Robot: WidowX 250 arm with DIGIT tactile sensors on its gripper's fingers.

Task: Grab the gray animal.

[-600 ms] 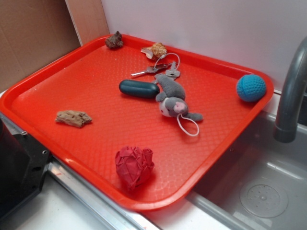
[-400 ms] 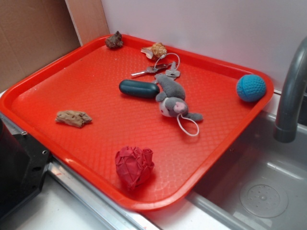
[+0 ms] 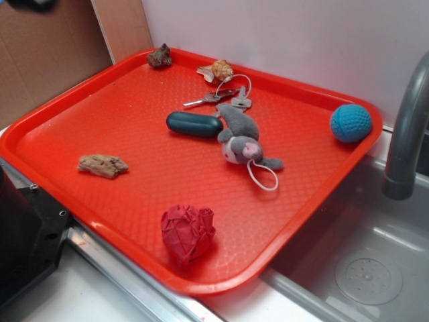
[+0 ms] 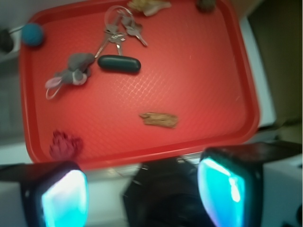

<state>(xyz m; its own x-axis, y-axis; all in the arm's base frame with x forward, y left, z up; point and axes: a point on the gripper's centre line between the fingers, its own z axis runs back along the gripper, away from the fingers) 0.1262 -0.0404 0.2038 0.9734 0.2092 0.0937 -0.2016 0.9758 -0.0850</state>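
The gray animal (image 3: 241,137) is a small plush lying on its side near the middle of the red tray (image 3: 315,194), its white cord loop trailing toward the front. The wrist view shows the gray animal (image 4: 75,71) far off at upper left. My gripper (image 4: 142,196) is open, its two cyan-lit fingers wide apart with nothing between them. It hangs high above the tray's near edge, well away from the plush. In the exterior view only a dark sliver of the arm (image 3: 27,3) shows at the top left.
A dark teal capsule (image 3: 194,124) touches the plush's back, with keys (image 3: 218,96) just behind. Also on the tray are a red paper ball (image 3: 188,231), a wood chip (image 3: 102,166), a blue ball (image 3: 350,123), a rock (image 3: 159,56) and a shell (image 3: 218,70). A faucet (image 3: 405,134) and sink (image 3: 362,268) lie right, a black box (image 3: 27,235) front left.
A dark part of the arm has come into the top left corner of the exterior view. Nothing on the tray has moved.
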